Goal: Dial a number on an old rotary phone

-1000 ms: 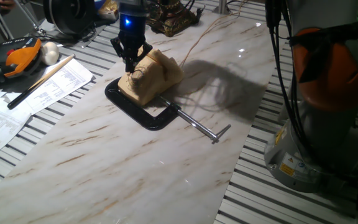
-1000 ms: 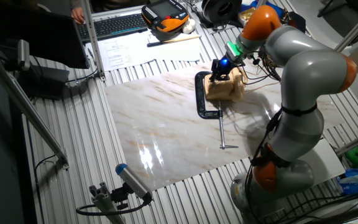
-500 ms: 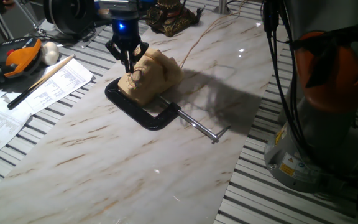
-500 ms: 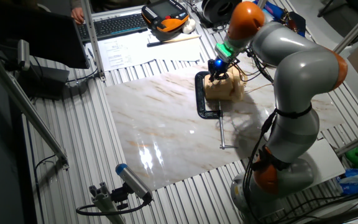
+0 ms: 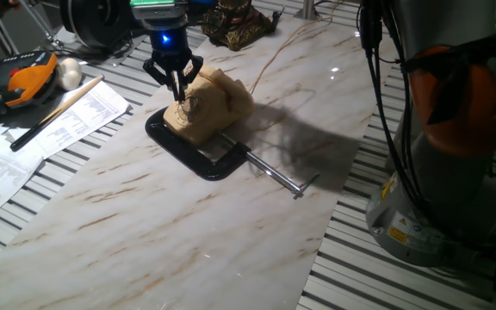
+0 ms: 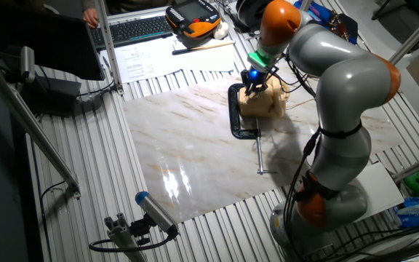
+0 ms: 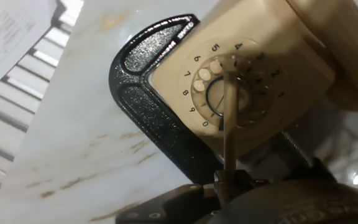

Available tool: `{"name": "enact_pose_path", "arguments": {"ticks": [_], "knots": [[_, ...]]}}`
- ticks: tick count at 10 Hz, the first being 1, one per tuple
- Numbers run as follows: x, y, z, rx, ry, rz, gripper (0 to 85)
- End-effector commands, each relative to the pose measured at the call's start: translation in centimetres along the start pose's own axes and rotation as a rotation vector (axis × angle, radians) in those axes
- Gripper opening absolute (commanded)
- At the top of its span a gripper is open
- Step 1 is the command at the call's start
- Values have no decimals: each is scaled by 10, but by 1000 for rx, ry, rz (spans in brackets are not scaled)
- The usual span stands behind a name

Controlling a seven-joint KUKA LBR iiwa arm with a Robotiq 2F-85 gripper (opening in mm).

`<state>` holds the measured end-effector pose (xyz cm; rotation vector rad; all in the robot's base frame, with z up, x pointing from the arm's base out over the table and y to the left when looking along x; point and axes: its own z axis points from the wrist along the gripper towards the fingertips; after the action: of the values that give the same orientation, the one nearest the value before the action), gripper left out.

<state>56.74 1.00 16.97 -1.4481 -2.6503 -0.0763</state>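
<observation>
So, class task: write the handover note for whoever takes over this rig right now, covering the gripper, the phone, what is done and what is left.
Gripper: fingers together, holding a thin stick whose tip is on the dial near the 3 and 4.
Old rotary phone: on the marble board, held by the black C-clamp, handset on top.
Done: tip placed on the dial.
Left: turning the dial; digits already dialled cannot be told.
</observation>
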Motion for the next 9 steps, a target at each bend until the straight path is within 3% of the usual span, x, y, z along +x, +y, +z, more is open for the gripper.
{"name": "enact_pose_path", "arguments": {"ticks": [1,3,9], "knots": [[-1,0,0,52,-18,-359,0],[-3,1,1,65,-43,-440,0],[-6,3,0,71,-62,-477,0]]}}
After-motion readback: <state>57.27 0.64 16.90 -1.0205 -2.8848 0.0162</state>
